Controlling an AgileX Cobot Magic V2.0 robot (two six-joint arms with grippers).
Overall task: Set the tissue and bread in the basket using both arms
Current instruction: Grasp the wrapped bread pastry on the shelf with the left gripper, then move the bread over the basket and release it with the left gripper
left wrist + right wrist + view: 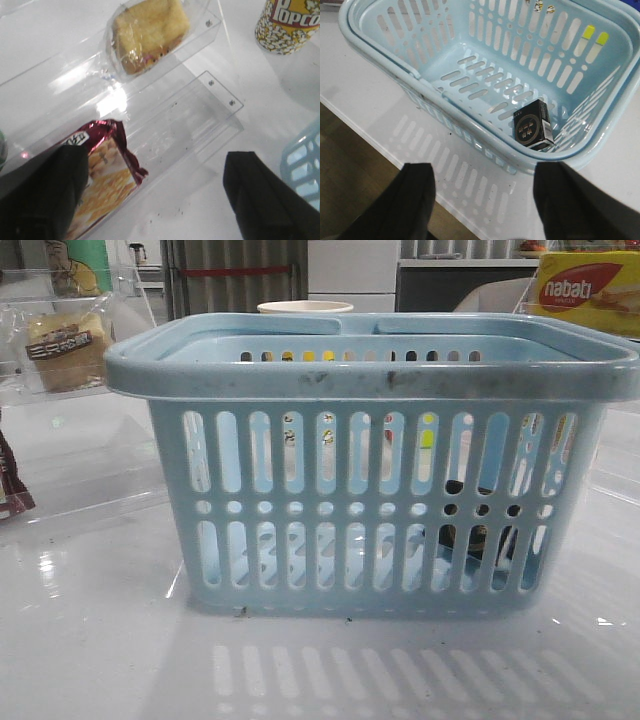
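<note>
The light blue basket [370, 370] fills the middle of the front view. The dark tissue pack [533, 125] lies inside it on the basket floor [465, 65], near a corner; it shows dimly through the slots in the front view [470, 535]. The wrapped bread [65, 345] sits on a clear acrylic shelf at the far left, and shows in the left wrist view [150, 32]. My left gripper [155, 195] is open and empty above the clear shelf. My right gripper [482, 200] is open and empty above the table edge beside the basket. Neither gripper shows in the front view.
A red-foil biscuit pack [107, 175] lies on the lower clear shelf [200, 120] by my left finger. A popcorn cup [290, 22] stands near the basket corner [305, 165]. A yellow-red nabati box [590, 290] sits at the back right. The table edge [380, 145] drops to the floor.
</note>
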